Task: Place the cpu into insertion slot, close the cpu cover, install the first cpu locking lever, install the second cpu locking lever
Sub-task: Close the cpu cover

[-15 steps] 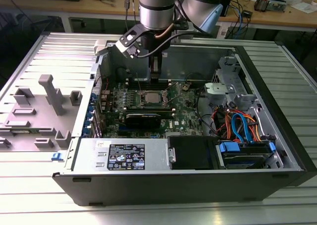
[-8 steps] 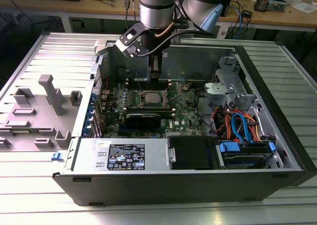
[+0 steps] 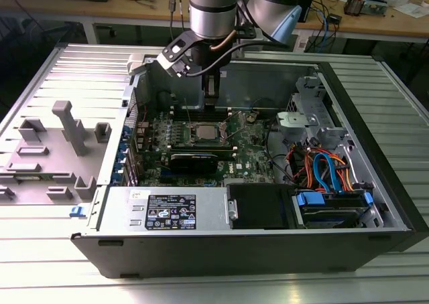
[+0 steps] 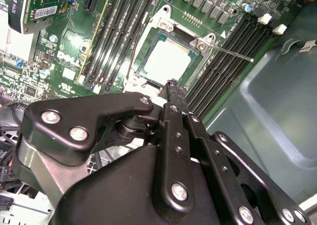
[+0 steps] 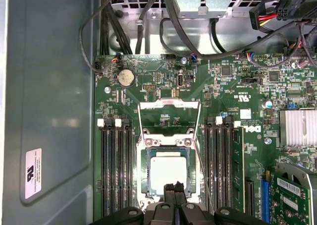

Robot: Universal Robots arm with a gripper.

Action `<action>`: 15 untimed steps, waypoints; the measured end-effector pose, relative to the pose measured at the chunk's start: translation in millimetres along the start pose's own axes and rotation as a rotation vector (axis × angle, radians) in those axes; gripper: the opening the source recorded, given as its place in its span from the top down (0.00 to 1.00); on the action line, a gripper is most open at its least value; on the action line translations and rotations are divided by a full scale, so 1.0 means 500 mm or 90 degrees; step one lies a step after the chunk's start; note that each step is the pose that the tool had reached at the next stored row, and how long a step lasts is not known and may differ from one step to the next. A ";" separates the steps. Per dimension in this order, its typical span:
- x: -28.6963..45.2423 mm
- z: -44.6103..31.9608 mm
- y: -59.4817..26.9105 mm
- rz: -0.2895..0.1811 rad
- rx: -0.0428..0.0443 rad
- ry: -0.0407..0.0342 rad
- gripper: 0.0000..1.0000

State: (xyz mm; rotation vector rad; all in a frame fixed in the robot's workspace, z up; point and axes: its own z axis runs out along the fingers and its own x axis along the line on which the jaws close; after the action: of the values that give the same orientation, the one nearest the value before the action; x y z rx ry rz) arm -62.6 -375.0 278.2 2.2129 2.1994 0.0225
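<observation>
The cpu (image 5: 168, 173) lies flat in the insertion slot (image 5: 144, 175), its dull silver top showing in both wrist views (image 4: 168, 61). The cpu cover (image 5: 169, 104) is swung open away from the slot, and green board shows through its window. Two thin wire levers stand unlatched beside the socket, one on each side (image 5: 140, 126) (image 5: 202, 160); one lever's rod (image 4: 230, 52) sticks out sideways. My gripper (image 5: 174, 187) hovers just over the near edge of the cpu, fingers shut together with nothing between them. In the exterior view the gripper (image 3: 211, 98) hangs inside the case above the socket (image 3: 203, 131).
Black memory slots (image 5: 116, 170) (image 5: 220, 165) flank the socket on both sides. The open computer case (image 3: 375, 183) holds cables (image 3: 322, 167), a drive cage and a power supply (image 3: 167, 210). A heatsink (image 5: 297, 128) and an expansion card sit further along the green board.
</observation>
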 end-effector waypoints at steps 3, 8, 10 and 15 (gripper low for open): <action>0.000 0.000 0.002 0.000 0.0000 0.0000 0.89; 0.000 0.000 0.003 0.000 0.0000 0.0000 0.89; 0.000 0.000 0.003 0.000 0.0000 0.0001 0.89; 0.000 -0.005 0.003 0.000 0.0000 0.0000 0.89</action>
State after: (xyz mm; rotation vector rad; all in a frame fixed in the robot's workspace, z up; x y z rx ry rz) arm -61.0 -375.0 280.7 2.2131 2.1993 0.0226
